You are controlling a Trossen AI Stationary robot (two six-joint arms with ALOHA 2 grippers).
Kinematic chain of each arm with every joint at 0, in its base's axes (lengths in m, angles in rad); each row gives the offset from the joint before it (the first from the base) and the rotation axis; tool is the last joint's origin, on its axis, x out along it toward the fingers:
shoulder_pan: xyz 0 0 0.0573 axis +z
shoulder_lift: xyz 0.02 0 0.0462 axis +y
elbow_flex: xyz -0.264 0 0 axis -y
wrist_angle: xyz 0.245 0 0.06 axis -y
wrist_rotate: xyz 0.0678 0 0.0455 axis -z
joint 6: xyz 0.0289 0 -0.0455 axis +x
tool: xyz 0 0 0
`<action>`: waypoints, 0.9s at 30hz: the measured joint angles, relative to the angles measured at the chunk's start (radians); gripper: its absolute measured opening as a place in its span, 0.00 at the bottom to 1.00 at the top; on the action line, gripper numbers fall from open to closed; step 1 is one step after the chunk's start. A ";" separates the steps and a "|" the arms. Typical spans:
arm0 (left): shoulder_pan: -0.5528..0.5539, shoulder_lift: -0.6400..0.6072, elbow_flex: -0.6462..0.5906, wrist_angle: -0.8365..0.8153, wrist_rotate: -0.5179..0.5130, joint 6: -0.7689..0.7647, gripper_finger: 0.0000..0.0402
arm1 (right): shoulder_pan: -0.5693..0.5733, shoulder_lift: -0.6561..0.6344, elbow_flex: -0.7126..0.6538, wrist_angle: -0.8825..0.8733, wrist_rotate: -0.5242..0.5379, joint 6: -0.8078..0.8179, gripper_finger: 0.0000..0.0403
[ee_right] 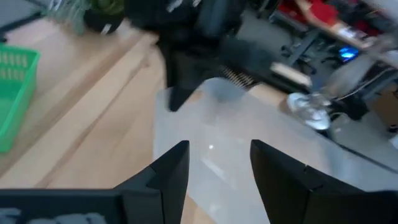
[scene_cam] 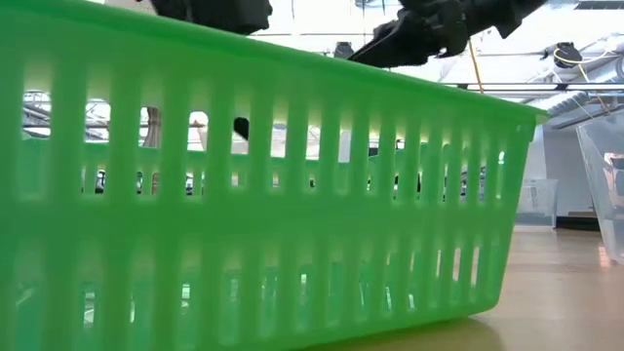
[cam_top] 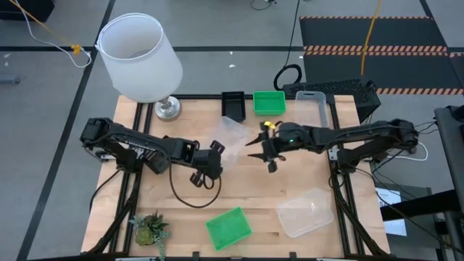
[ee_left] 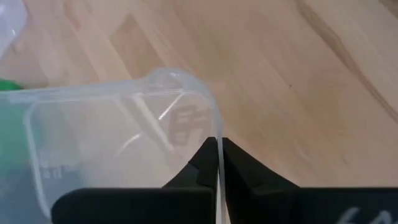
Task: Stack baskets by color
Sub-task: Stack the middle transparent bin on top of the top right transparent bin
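The clear basket (cam_top: pixel 230 134) sits near the centre of the high view, tilted, just below the black basket (cam_top: pixel 233 104) and the green basket (cam_top: pixel 269 102) at the upper middle. In the left wrist view its thin wall (ee_left: pixel 218 155) runs straight between my left gripper (cam_top: pixel 214 154) fingers, which are closed onto it, so I judge the step in hand to be the pick-up of this clear basket. My right gripper (cam_top: pixel 262 147) hangs just to the right of the same basket with its fingers (ee_right: pixel 171 171) spread and nothing between them. A second clear basket (cam_top: pixel 306 212) lies at the lower right of the bench (cam_top: pixel 145 210), and a third clear basket (cam_top: pixel 312 101) stands at the upper right edge. Another green basket (cam_top: pixel 228 226) lies at the lower middle. The next move calls for my right gripper to close in on the basket, already held up off the bench, with the held basket turned open side up before it is nested.
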 joint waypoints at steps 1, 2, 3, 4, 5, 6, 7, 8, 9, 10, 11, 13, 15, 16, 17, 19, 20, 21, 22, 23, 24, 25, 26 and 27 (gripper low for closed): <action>0.005 0.000 0.008 0.000 0.007 0.017 0.01 | 0.006 0.025 0.017 -0.019 -0.001 -0.005 0.41; 0.010 0.000 0.013 0.004 0.017 0.034 0.01 | 0.011 0.045 0.030 -0.028 -0.001 -0.013 0.41; 0.014 0.000 0.015 0.006 0.024 0.050 0.02 | 0.016 0.066 0.041 -0.034 -0.001 -0.023 0.41; 0.017 0.000 0.016 0.006 0.031 0.063 0.02 | 0.019 0.085 0.050 -0.035 -0.001 -0.028 0.41; 0.020 0.000 0.015 0.002 0.035 0.067 0.03 | 0.022 0.103 0.060 -0.039 -0.001 -0.033 0.41; 0.022 0.000 0.015 -0.002 0.035 0.066 0.03 | 0.023 0.118 0.069 -0.044 0.000 -0.042 0.41; 0.022 0.000 0.015 -0.003 0.037 0.066 0.03 | 0.024 0.134 0.077 -0.048 0.000 -0.049 0.41; 0.022 0.000 0.015 -0.002 0.037 0.066 0.03 | 0.024 0.146 0.085 -0.054 0.000 -0.053 0.41; 0.021 0.000 0.015 -0.002 0.037 0.066 0.02 | 0.024 0.158 0.091 -0.063 0.000 -0.054 0.41; 0.021 0.000 0.015 -0.002 0.037 0.070 0.01 | 0.023 0.170 0.099 -0.072 0.000 -0.054 0.41; 0.021 0.000 0.015 -0.001 0.037 0.077 0.01 | 0.023 0.180 0.106 -0.079 0.001 -0.054 0.41; 0.021 0.000 0.015 0.000 0.038 0.086 0.02 | 0.023 0.198 0.113 -0.088 0.001 -0.059 0.41; 0.020 0.000 0.015 0.001 0.037 0.093 0.03 | 0.023 0.210 0.119 -0.086 0.001 -0.069 0.41; 0.020 0.000 0.015 0.001 0.037 0.094 0.03 | 0.023 0.214 0.119 -0.086 0.000 -0.075 0.41; 0.020 0.000 0.015 0.002 0.037 0.093 0.03 | 0.023 0.216 0.119 -0.085 0.001 -0.078 0.41; 0.020 0.000 0.015 0.000 0.037 0.094 0.02 | 0.023 0.217 0.119 -0.093 0.001 -0.080 0.41; 0.020 0.000 0.015 -0.001 0.037 0.098 0.01 | 0.023 0.217 0.119 -0.096 0.001 -0.080 0.41; 0.020 0.000 0.015 0.001 0.037 0.100 0.01 | 0.023 0.215 0.119 -0.098 0.000 -0.080 0.41; 0.020 0.000 0.015 0.001 0.037 0.099 0.01 | 0.023 0.210 0.119 -0.104 0.000 -0.080 0.41; 0.019 0.000 0.015 0.000 0.037 0.100 0.02 | 0.023 0.202 0.119 -0.112 0.000 -0.080 0.41; 0.018 0.000 0.013 0.001 0.037 0.106 0.02 | 0.022 0.191 0.119 -0.121 0.001 -0.079 0.41; 0.017 0.000 0.008 0.002 0.034 0.134 0.03 | 0.023 0.177 0.119 -0.136 0.009 -0.079 0.41; 0.017 0.000 0.002 0.001 0.012 0.177 0.03 | 0.023 0.160 0.119 -0.160 0.028 -0.079 0.41; 0.017 0.000 -0.003 -0.001 -0.018 0.214 0.02 | 0.023 0.144 0.119 -0.191 0.051 -0.078 0.41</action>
